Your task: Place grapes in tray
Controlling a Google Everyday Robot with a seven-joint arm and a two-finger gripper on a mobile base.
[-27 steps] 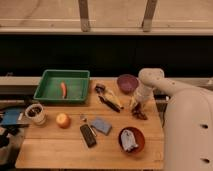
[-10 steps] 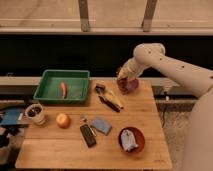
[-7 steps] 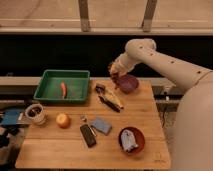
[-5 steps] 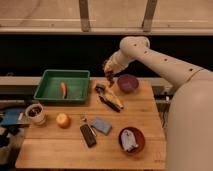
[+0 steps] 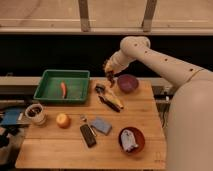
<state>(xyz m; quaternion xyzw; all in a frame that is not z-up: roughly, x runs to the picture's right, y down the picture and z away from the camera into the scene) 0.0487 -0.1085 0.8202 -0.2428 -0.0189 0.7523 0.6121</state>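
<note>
My gripper (image 5: pixel 109 73) hangs above the table, between the green tray (image 5: pixel 46 86) and the purple bowl (image 5: pixel 128 83). It is shut on the small dark bunch of grapes (image 5: pixel 111 80), which dangles below the fingers, clear of the table. The gripper is a short way right of the tray's right rim and above the banana (image 5: pixel 113 98). The tray lies at the table's back left and holds an orange carrot (image 5: pixel 63 89).
A red-brown bowl (image 5: pixel 132 141) with a white object stands at the front right. A black device (image 5: pixel 88 135) and a blue sponge (image 5: pixel 103 125) lie mid-table. An orange fruit (image 5: pixel 63 120) and a cup (image 5: pixel 35 113) are at the left.
My arm has swung left from the table's right side, past the purple bowl, carrying the grapes toward the tray. Nothing else on the table moved.
</note>
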